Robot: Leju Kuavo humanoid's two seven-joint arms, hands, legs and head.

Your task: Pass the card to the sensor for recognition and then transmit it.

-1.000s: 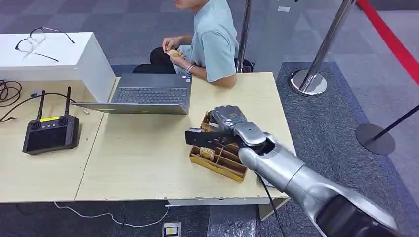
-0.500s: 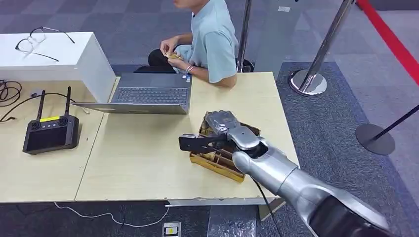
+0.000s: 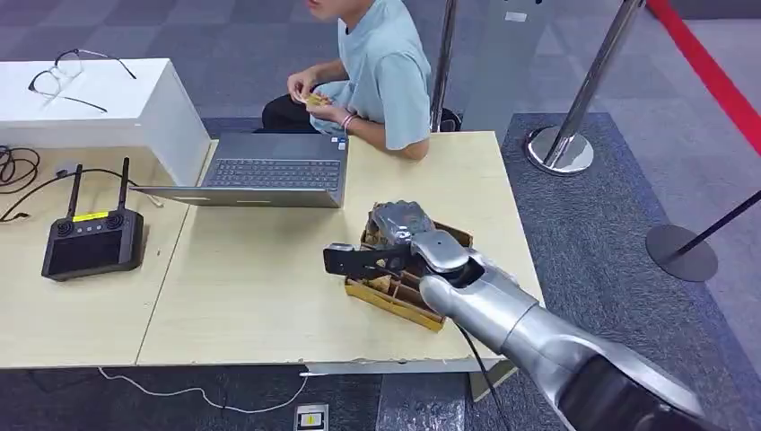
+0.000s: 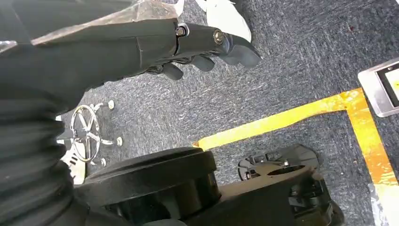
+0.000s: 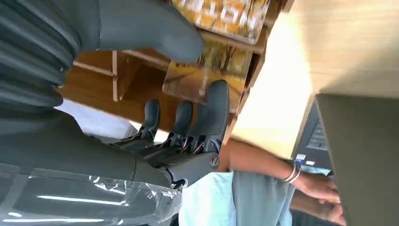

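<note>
Right hand (image 3: 406, 235): over the wooden card box (image 3: 395, 292) at the near right of the worktop (image 3: 260, 287); thumb and fingers (image 5: 214, 110) apart, close either side of a card.
Card (image 5: 197, 77): standing on edge in a box slot, orange-yellow printed face, top edge between thumb and fingers; long axis along the slot.
Grasp: looks released, with fingertips at the card edge; firm contact cannot be confirmed.
Left hand (image 4: 207, 44): hanging low over the carpet, fingers curled, holding nothing; well apart from the card.
Nearer hand: right.
Coming move, judged: close on the card edge, lift straight out of the slot.
Sensor: not identified.
</note>
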